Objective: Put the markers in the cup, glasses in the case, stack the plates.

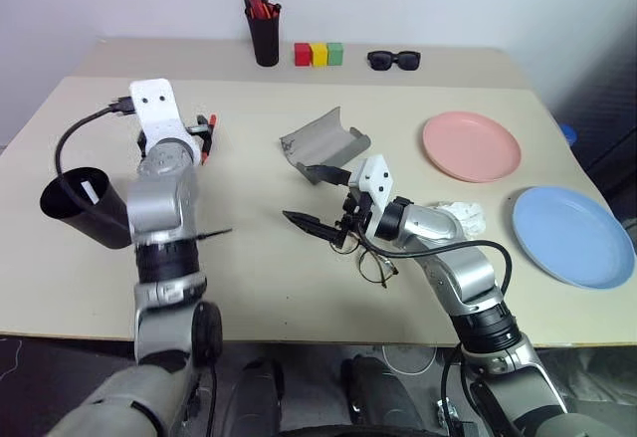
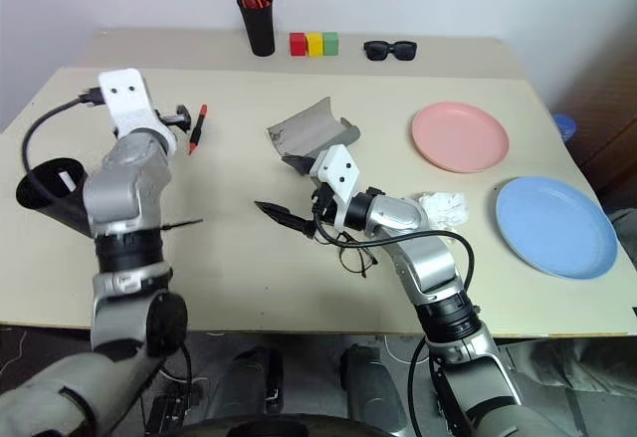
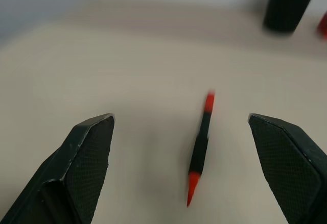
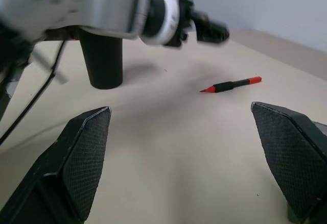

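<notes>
- Table (image 1: 299, 268): smooth, matte beige top with a straight front edge.
- Red marker (image 2: 198, 126): slim pen, red at both ends with a black middle band, lying flat on the table just beside the left gripper (image 3: 181, 170); in the left wrist view it lies between the two spread fingers, touching neither.
- Left gripper: black fingers with a fine dimpled texture, standing wide apart and empty.
- Cup (image 1: 85, 206): wide, tapered, matte black, near the table's left edge; a white object shows inside its mouth.
- Right gripper (image 1: 318, 198): pointed black fingers spread wide, holding nothing, hovering over the table's middle.
- Glasses (image 1: 373, 263): thin dark wire frame with roundish clear lenses, resting on the table under the right forearm.
- Case (image 1: 323, 143): grey, felt-like, curved flap open, just behind the right gripper.
- Plates: salmon pink plate (image 1: 471, 145) and light blue plate (image 1: 572, 235), both round and flat, side by side and apart on the right.
- No legible writing on any item.
</notes>
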Available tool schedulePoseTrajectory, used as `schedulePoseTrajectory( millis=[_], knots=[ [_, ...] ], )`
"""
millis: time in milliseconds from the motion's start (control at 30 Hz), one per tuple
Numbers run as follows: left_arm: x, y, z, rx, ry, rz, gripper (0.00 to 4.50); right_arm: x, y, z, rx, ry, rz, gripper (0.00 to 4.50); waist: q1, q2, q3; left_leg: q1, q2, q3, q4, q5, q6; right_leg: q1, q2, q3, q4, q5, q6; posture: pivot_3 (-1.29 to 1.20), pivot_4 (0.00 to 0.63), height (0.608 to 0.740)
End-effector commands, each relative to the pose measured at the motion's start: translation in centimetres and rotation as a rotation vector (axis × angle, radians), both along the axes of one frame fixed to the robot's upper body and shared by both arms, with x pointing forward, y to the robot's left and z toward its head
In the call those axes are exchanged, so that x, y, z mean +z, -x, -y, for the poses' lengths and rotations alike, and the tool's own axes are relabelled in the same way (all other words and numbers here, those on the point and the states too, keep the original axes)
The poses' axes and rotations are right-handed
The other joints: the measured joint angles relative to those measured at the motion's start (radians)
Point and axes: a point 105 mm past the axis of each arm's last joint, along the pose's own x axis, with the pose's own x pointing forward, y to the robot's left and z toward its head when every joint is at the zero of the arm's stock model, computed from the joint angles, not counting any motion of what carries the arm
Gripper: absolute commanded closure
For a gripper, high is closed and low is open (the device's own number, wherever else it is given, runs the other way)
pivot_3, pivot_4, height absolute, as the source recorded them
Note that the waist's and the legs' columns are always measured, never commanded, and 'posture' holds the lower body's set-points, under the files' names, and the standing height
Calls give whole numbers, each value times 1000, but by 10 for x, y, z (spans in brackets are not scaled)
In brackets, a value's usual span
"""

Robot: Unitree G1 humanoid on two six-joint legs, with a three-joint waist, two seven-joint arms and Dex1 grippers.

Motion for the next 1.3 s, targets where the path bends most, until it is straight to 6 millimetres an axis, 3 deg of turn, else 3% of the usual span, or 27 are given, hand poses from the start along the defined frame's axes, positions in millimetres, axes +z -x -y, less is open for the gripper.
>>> schedulePoseTrajectory(
  millis=[33, 233, 433, 500, 567, 767, 1033, 1133, 1300],
  knots=[
    [-6, -19, -5, 0, 77, -58, 43, 13, 4, 1, -10, -31, 50, 0, 1, 0, 0, 0, 0, 0, 0, 0, 0, 0, 0, 0, 0, 0, 0, 0, 150, 725],
    [-22, -37, -11, -5, 128, -146, 43, 10, 8, 4, -32, -34, 42, 0, 1, 0, 0, 0, 0, 0, -1, 0, 0, 0, 0, 0, 0, 0, 0, 0, 150, 725],
    [-47, -36, -15, -9, 248, -201, 43, 2, 17, 2, -41, -24, 21, 0, 1, 0, 0, 0, 0, 1, -1, 0, 0, 0, 0, 0, 0, 0, 0, 0, 150, 725],
    [-52, -34, -18, 1, 276, -207, 571, 1, 19, 4, -46, -19, 22, 0, 0, 0, 0, 0, 0, 1, -1, 0, 0, -1, 0, 0, 0, 0, 0, 0, 150, 725],
    [-53, -34, -17, -5, 272, -211, 1382, 2, 20, 6, -56, -17, 24, 0, 1, 0, 0, 0, 0, 1, -1, 0, -1, 0, 0, 0, 1, 0, 0, 0, 150, 725],
    [-46, -39, -8, -42, 213, -197, 4449, 1, 20, 9, -74, -11, 24, 0, 10, 0, 0, 0, -1, 1, 0, 0, -1, 0, 0, 0, 0, 0, 0, 0, 150, 725],
    [-5, -54, 9, -158, 138, 0, 4449, 2, 20, 12, -78, 0, 24, 0, 3, 0, 0, -1, -1, 1, 0, 0, -1, 0, 0, 0, 0, 0, 0, 0, 150, 725],
    [23, -57, 21, -230, 155, 148, 4449, 4, 19, 13, -79, 3, 26, 0, 2, 0, 0, -1, 0, 1, -1, 0, -1, -1, 0, 0, 0, 0, 0, 0, 150, 725],
    [66, -41, 33, -309, 75, 365, 4449, 4, 20, 12, -76, 6, 28, 0, 2, 0, 0, -1, 0, 1, -1, 0, -1, -1, 0, 0, 0, 0, 0, 0, 150, 725]
  ],
)
